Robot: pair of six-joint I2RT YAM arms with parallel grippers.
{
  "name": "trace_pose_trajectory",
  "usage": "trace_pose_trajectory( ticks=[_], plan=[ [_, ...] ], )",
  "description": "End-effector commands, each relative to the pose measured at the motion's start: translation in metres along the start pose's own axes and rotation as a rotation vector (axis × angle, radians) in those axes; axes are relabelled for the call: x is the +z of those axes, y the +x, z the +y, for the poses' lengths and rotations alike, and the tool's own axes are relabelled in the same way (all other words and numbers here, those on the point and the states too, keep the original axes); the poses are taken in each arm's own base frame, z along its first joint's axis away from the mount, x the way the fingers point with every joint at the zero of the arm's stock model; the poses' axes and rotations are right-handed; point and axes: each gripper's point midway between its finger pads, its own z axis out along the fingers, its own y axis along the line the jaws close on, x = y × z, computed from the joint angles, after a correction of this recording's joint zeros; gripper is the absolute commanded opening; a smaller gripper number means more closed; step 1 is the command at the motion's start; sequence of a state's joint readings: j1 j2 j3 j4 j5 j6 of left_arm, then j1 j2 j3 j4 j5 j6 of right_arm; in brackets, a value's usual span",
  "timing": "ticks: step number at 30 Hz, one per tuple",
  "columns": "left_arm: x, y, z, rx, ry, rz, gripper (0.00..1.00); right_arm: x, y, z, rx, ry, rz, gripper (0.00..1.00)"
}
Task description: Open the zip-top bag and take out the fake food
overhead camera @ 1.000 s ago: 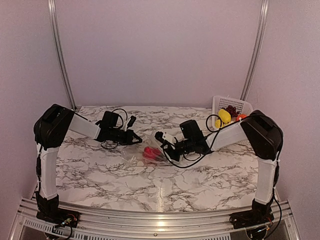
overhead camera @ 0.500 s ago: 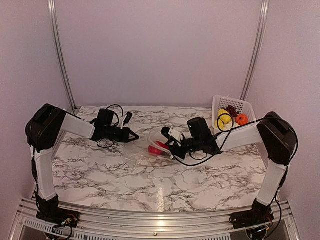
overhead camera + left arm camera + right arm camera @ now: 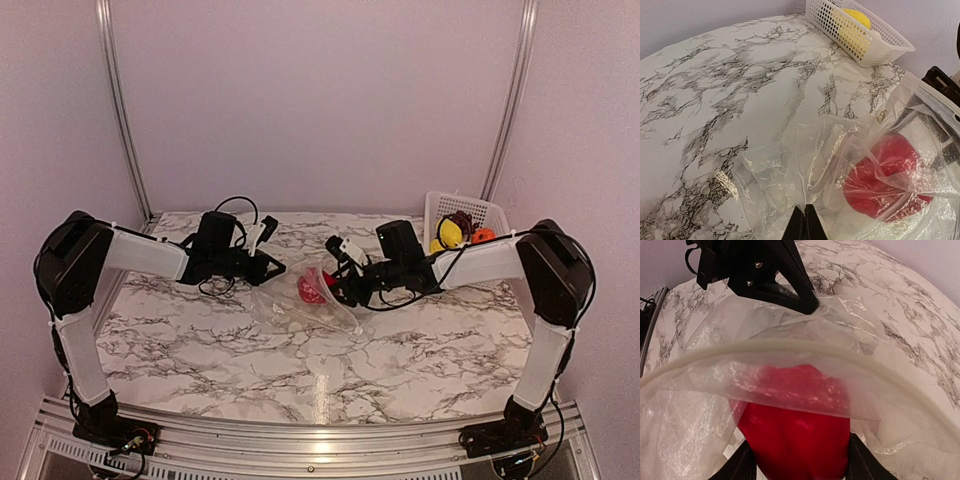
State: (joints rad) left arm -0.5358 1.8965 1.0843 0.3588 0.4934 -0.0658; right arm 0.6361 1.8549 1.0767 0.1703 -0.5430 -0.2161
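The zip-top bag (image 3: 300, 310) lies at the centre of the marble table (image 3: 200, 350), between the 2 arms, and its mouth stands open toward the right. So the opening step looks done. The white basket (image 3: 490, 212) at the upper right of the top view already holds a yellow piece (image 3: 449, 233), dark purple grapes (image 3: 462, 218) and an orange piece (image 3: 483, 236), so I judge much of the fake food to be out. 1 red piece (image 3: 312, 290) sits inside the bag, just within the mouth. I can make out no other piece through the crinkled plastic, though the folds may hide something small. What is left, by my reading, is to draw this red piece clear of the mouth and set it down outside.

The left claw (image 3: 275, 268) is clenched tight. In the left wrist view its tips meet at the bottom centre of the frame, pinching a fold of the bag's film and pinning that end.

The right claw (image 3: 332, 287) is about half open and reaches in through the mouth. In the right wrist view its 2 fingers (image 3: 737, 467) stand at the lower left and lower right with the red piece filling the gap between them, so it is grasping that piece. The bag's sealing strip (image 3: 790, 356) arches across the frame above it, and loose film drapes over the piece's top.
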Motion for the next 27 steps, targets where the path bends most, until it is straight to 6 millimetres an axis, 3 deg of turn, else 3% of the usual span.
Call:
trace_pose_trajectory(
  ticks=[1,6,14,23,27],
  plan=[
    [-0.005,0.006,0.024,0.002,-0.122,0.033,0.00,-0.007,-0.011,0.012,0.024,-0.063,-0.014,0.38],
    [-0.014,0.004,0.048,-0.038,-0.206,0.007,0.00,-0.025,-0.008,0.018,0.045,-0.055,-0.016,0.38],
    [-0.029,0.006,0.075,-0.086,-0.274,-0.015,0.00,-0.060,-0.015,0.010,0.104,-0.037,-0.087,0.37],
    [-0.029,0.006,0.076,-0.094,-0.253,-0.024,0.00,-0.086,-0.025,-0.007,0.135,0.008,-0.153,0.36],
    [-0.029,0.006,0.075,-0.097,-0.247,-0.028,0.00,-0.106,-0.033,-0.020,0.166,0.013,-0.226,0.36]
  ],
)
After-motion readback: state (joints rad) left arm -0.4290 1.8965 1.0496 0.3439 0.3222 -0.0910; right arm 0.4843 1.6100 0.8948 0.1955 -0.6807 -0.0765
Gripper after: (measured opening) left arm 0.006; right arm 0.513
